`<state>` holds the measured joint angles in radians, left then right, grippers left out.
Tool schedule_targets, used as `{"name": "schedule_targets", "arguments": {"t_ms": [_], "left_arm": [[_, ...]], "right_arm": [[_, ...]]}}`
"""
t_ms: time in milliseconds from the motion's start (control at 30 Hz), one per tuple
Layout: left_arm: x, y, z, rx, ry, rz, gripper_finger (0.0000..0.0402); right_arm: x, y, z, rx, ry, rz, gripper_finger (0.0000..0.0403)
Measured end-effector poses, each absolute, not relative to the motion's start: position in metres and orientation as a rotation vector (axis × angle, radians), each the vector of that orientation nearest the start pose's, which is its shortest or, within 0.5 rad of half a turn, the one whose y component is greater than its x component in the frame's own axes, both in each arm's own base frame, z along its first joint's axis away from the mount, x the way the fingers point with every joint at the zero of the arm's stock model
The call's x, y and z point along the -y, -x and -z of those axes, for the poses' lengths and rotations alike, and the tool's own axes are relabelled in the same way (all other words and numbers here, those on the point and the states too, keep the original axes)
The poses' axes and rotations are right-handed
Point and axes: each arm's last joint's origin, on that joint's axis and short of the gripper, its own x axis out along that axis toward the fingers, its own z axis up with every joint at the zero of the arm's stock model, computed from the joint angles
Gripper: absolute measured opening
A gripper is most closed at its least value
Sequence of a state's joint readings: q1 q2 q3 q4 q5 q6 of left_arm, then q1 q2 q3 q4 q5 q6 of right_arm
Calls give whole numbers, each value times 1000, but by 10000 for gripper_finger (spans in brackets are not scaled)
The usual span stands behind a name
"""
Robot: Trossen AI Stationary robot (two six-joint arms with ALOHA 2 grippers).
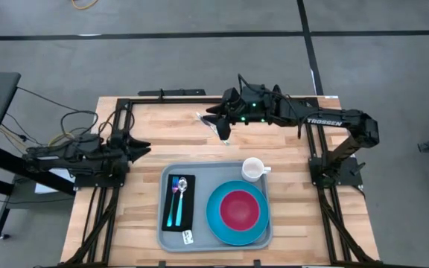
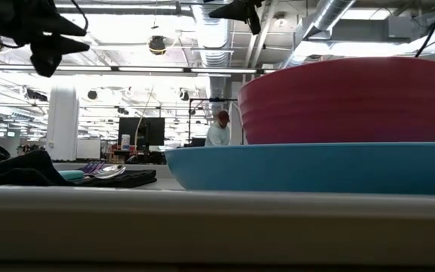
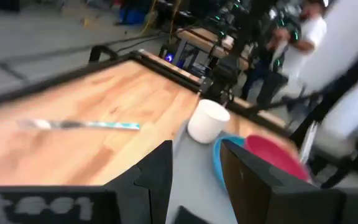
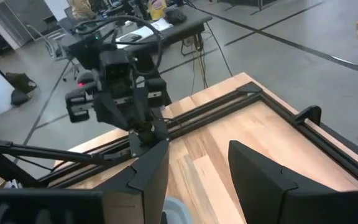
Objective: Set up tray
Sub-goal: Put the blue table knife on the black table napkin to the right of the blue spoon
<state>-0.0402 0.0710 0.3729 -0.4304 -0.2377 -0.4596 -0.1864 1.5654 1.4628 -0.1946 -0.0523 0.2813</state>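
Hovering open, the right hand sits beyond the tray — left hand open beside it.

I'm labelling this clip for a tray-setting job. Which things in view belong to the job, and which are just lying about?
Part of the job:
tray
blue plate with red bowl on it
white cup
black napkin carrying cutlery
knife on the bare table, beside the right gripper

Lying about:
loose cables by the left arm
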Motion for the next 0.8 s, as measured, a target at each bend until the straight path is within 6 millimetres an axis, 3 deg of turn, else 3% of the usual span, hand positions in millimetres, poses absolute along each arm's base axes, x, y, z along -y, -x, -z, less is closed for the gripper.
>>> {"name": "schedule_targets", "arguments": {"t_ms": [167,267,500,800], "left_arm": [[2,-73,-244,-25,60,15,122],[4,-76,-241,55,-24,56,122],[4,-84,-218,196,1,62,122],[4,-90,-204,267,26,61,122]], "right_arm": [[69,-365,-354,-340,-438,258,150],[73,-376,-339,-383,-515,288,144],[79,-400,-336,-453,-544,319,132],[112,-412,-337,-665,-555,487,118]]}}
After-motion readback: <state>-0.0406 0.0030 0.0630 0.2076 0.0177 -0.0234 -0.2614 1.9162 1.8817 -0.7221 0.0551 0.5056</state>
